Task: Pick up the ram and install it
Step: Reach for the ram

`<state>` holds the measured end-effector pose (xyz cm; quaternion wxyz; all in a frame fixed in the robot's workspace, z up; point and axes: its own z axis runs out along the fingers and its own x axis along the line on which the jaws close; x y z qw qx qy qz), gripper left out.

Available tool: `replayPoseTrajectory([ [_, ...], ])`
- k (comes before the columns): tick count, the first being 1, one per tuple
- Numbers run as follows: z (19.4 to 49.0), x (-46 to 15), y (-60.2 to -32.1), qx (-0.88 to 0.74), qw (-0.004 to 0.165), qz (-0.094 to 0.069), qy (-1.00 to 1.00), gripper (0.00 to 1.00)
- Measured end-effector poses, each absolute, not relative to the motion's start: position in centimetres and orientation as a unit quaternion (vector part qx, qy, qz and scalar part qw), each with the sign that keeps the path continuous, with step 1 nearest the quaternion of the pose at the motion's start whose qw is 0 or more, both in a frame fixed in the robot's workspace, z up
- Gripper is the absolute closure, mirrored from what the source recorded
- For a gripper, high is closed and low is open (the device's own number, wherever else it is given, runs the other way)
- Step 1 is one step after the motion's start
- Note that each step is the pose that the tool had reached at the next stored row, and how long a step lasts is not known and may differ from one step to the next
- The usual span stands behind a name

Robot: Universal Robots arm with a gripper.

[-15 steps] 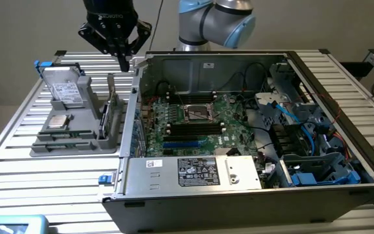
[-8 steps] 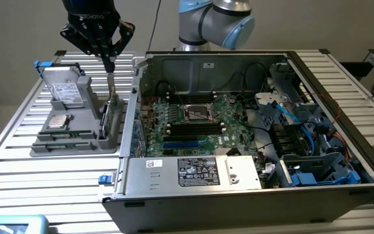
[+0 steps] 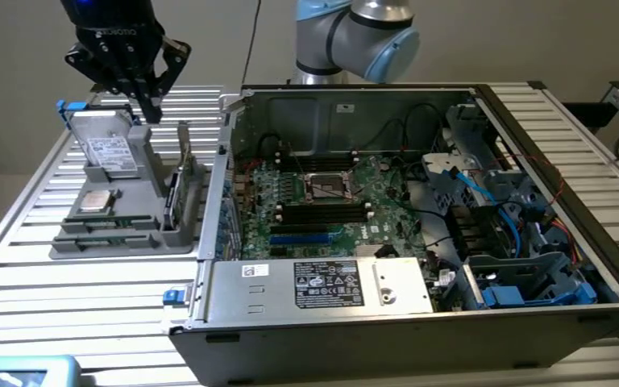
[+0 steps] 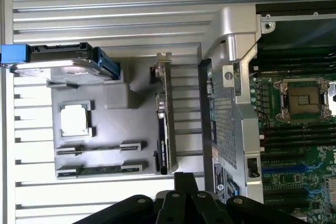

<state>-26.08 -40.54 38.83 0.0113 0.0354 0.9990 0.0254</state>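
Note:
Two ram sticks lie flat in slots at the near end of a grey holder tray [image 3: 180, 238]: one ram stick [image 3: 109, 221] [image 4: 100, 148] and a second ram stick [image 3: 100, 239] [image 4: 100, 170] beside it. They are thin and green. My black gripper [image 3: 151, 109] [image 4: 185, 181] hangs shut and empty above the tray's far end, next to the upright hard drive [image 3: 105, 149] [image 4: 58, 64], well above the ram. The open computer case [image 3: 234, 266] holds the motherboard [image 3: 380, 173], with black memory slots [image 3: 321, 212] [image 4: 299, 132] beside the processor socket [image 3: 326, 185] [image 4: 304, 98].
The tray also carries a silver processor chip [image 3: 97, 201] [image 4: 74, 118] and a taller green expansion card [image 3: 186, 189] [image 4: 163, 124] standing on edge. The case wall [image 4: 231, 103] rises between tray and motherboard. Cables and drive cages [image 3: 503, 234] crowd the case on the exterior view's right.

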Motion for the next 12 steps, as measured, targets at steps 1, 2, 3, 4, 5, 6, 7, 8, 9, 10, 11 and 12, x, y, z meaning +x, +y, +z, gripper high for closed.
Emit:
replayPoseTrajectory([
  [1, 38.7, -26.4, -40.6, 0.035, 0.011, 0.025, 0.999, 0.89],
  [2, 38.5, -26.7, -40.6, 0.035, 0.011, 0.025, 0.999, 0.89],
  [3, 38.3, -26.9, -40.7, 0.035, 0.011, 0.025, 0.999, 0.89],
  [4, 38.1, -27.2, -40.7, 0.035, 0.011, 0.025, 0.999, 0.89],
  [5, 38.0, -27.3, -40.8, 0.035, 0.011, 0.025, 0.999, 0.89],
  [6, 37.9, -27.4, -40.9, 0.035, 0.010, 0.025, 0.999, 0.89],
  [7, 37.9, -27.4, -41.0, 0.035, 0.010, 0.025, 0.999, 0.89],
  [8, 37.8, -27.5, -41.1, 0.035, 0.010, 0.025, 0.999, 0.89],
  [9, 37.8, -27.5, -41.2, 0.035, 0.009, 0.025, 0.999, 0.89],
  [10, 37.7, -27.6, -41.3, 0.034, 0.009, 0.025, 0.999, 0.89],
  [11, 37.7, -27.7, -41.3, 0.034, 0.008, 0.024, 0.999, 0.89],
  [12, 37.6, -27.8, -41.3, 0.034, 0.008, 0.024, 0.999, 0.89],
])
